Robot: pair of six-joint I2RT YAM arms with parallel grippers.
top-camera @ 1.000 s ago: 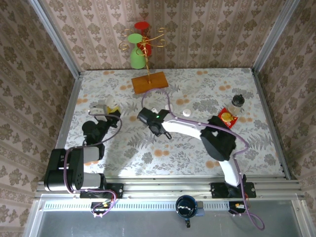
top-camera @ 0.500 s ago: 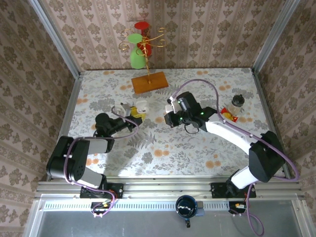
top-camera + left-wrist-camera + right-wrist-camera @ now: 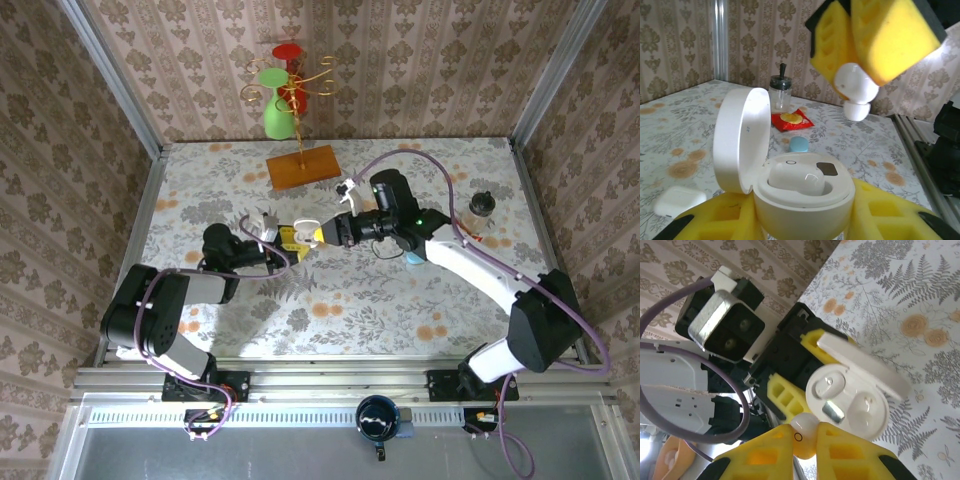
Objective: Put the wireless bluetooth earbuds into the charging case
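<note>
My left gripper (image 3: 283,240) (image 3: 805,217) is shut on a white round charging case (image 3: 805,200), lid (image 3: 742,145) swung open. One white earbud (image 3: 792,177) lies seated in the case; the socket beside it (image 3: 827,385) looks empty. My right gripper (image 3: 322,232) (image 3: 807,437) is shut on a second white earbud (image 3: 805,432) (image 3: 856,87). It hangs just above and slightly beyond the open case (image 3: 847,402), not touching it.
A pale blue case (image 3: 799,144) (image 3: 413,258) lies on the table behind the held case. A closed white case (image 3: 679,200) lies to one side. A red packet (image 3: 790,120) and a small bottle (image 3: 482,203) sit far right. A wooden stand (image 3: 302,166) stands at the back.
My right gripper has risen with the earbud until it hangs over the open case. My left gripper has shifted slightly right with the case.
</note>
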